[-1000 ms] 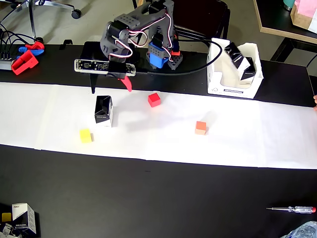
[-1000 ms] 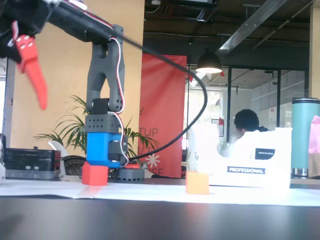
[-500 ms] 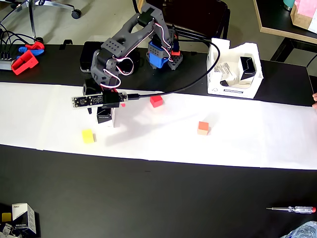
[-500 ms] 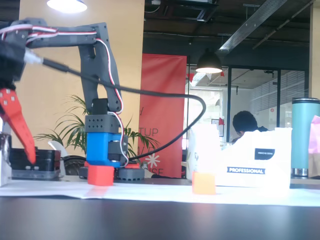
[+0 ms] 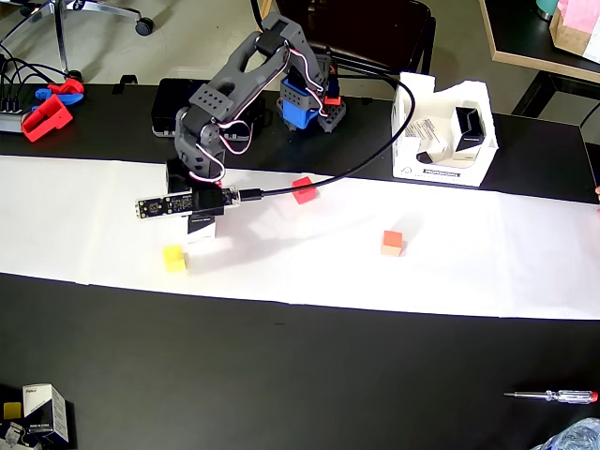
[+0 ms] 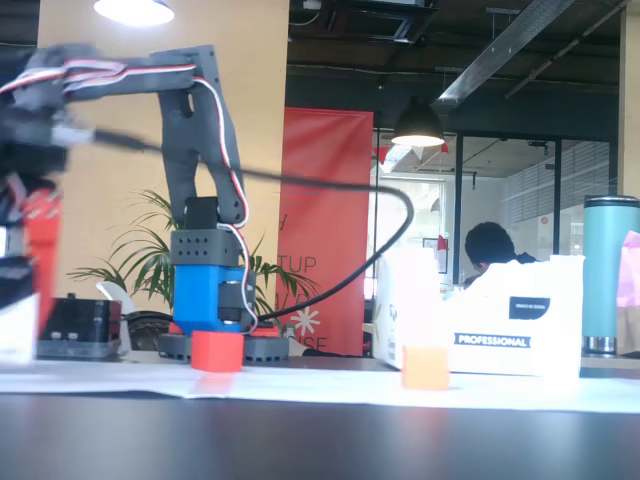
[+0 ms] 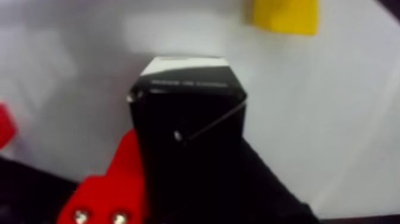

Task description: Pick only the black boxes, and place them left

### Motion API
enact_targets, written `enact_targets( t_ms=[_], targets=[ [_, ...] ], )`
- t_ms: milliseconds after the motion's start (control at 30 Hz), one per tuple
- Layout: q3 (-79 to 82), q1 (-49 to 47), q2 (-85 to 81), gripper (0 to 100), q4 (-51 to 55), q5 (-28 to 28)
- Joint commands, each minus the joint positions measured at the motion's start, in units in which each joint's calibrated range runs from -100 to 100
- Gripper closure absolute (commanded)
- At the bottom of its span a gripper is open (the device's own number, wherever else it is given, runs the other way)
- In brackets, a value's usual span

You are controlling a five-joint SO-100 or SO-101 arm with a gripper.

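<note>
A black box point(image 5: 201, 226) stands on the white paper point(image 5: 469, 267) at the left, mostly hidden under the arm's wrist. My gripper point(image 5: 199, 217) is down over it. In the wrist view the black box point(image 7: 187, 107) fills the space between the red finger point(image 7: 122, 179) on its left and the black finger on its right, and both lie against its sides. In the fixed view the gripper point(image 6: 20, 275) is blurred at the far left edge. Another black box point(image 5: 466, 127) lies inside the white open carton point(image 5: 441, 171) at the back right.
A yellow cube point(image 5: 173, 259) sits just in front of the gripped box, a red cube point(image 5: 303, 189) to its right and an orange cube point(image 5: 392, 243) farther right. A small carton point(image 5: 42, 408) lies at the front left corner, a screwdriver point(image 5: 551, 397) at the front right.
The arm swung from behind the paper forward and down onto the black box. Its fingers now sit on either side of the box, which was free one second ago.
</note>
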Motion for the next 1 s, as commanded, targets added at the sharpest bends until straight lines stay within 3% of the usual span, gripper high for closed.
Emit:
enact_targets(
  t_ms=[0, 100, 500, 967],
  targets=[
    [-0.62, -9.54, -17.90, 90, 11.10, -8.61],
    [1.87, -18.63, -25.02, 91, 11.58, -16.77],
    [8.69, -50.94, -43.74, 90, 11.74, -38.50],
    [10.64, -79.70, -51.25, 90, 12.30, -52.24]
  ],
)
